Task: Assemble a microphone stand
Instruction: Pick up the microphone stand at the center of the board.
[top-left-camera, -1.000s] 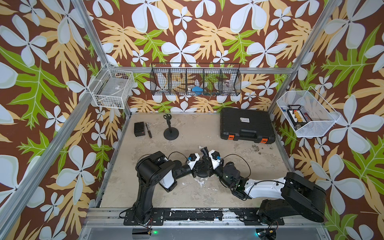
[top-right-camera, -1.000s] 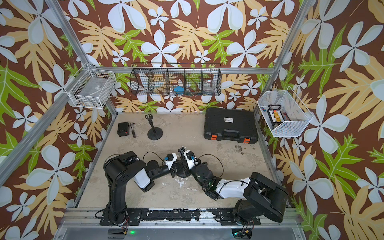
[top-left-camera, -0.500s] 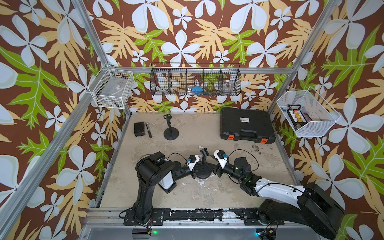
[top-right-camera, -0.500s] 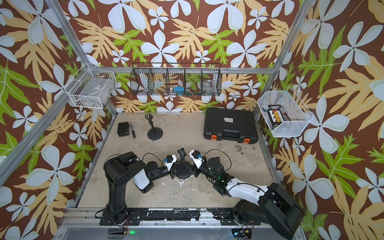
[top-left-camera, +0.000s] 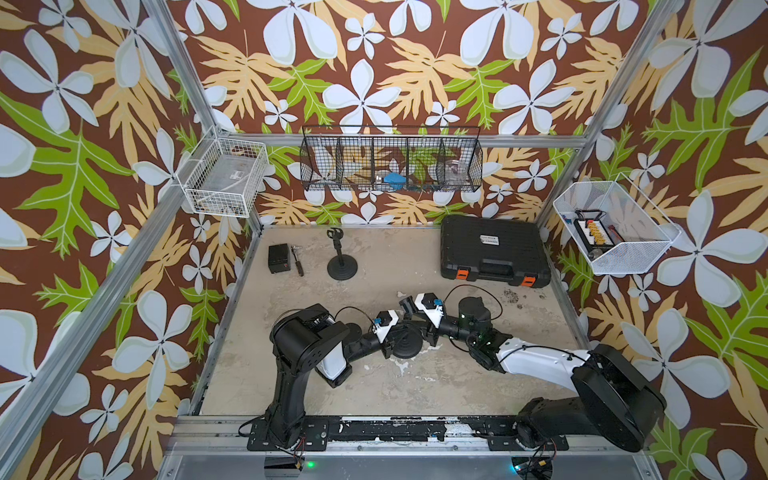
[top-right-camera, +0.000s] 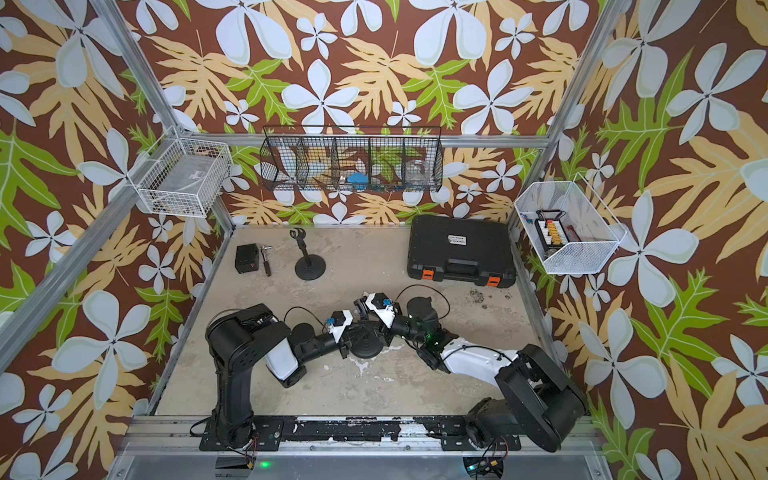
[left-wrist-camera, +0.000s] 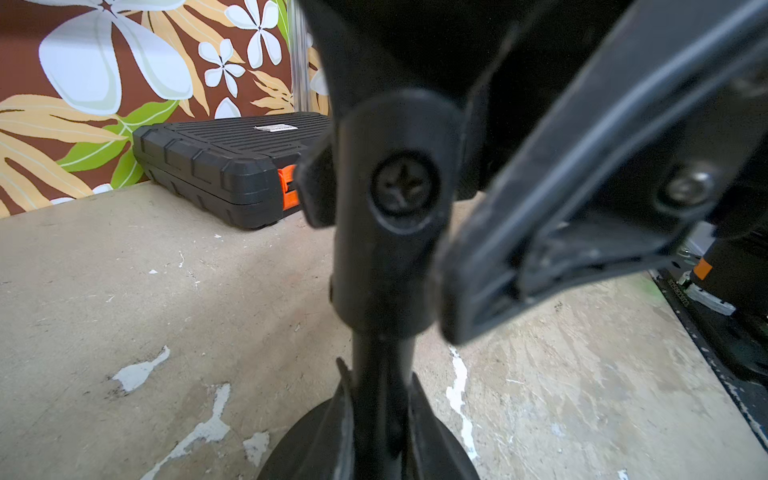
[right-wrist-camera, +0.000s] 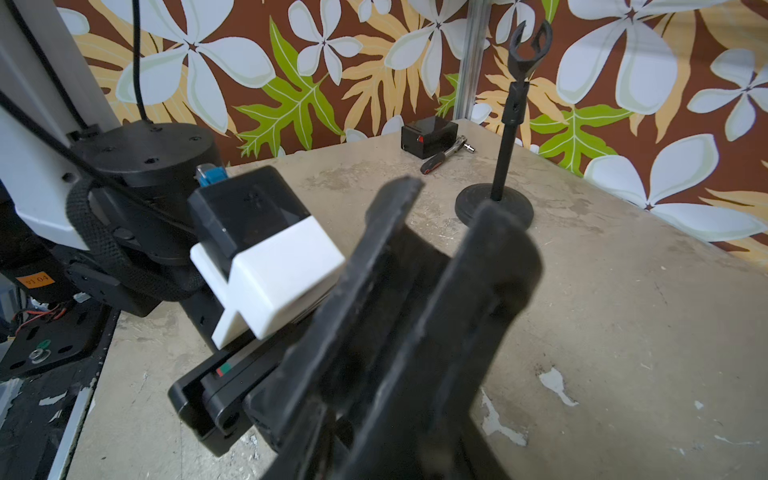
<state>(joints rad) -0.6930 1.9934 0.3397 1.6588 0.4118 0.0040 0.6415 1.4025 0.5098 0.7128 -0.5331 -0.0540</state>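
Both arms reach low toward the middle of the surface (top-left-camera: 436, 386), their wrists almost meeting over a small microphone stand (top-right-camera: 365, 345). The left arm (top-left-camera: 307, 345) rises as a column from the front rail (top-left-camera: 374, 432), folds at the shoulder and runs its forearm nearly level toward the centre. Its left gripper (left-wrist-camera: 382, 399) is closed on the stand's thin pole (left-wrist-camera: 382, 365) just above the round base (top-left-camera: 406, 347), with one finger on each side of the pole in the left wrist view.

The right arm (top-left-camera: 540, 359) stretches long and flat from the front right corner, black link first, then the white one. It then bends at the elbow so the wrist points toward the left arm. The right gripper (right-wrist-camera: 446, 208) comes in at the height of the stand's upper joint (left-wrist-camera: 374, 257) (the one with a cross-head screw (left-wrist-camera: 405, 185)). One finger (left-wrist-camera: 540, 232) lies just beside that joint. In the right wrist view the fingers stand a little apart with something dark between them, but whether they pinch the stand I cannot tell.

The stand is upright, its base on the surface between the two wrists in both top views. A second stand (top-left-camera: 341, 262), a small black box (top-left-camera: 279, 258) and a closed tool case (top-left-camera: 494, 249) sit well apart from it along the back.
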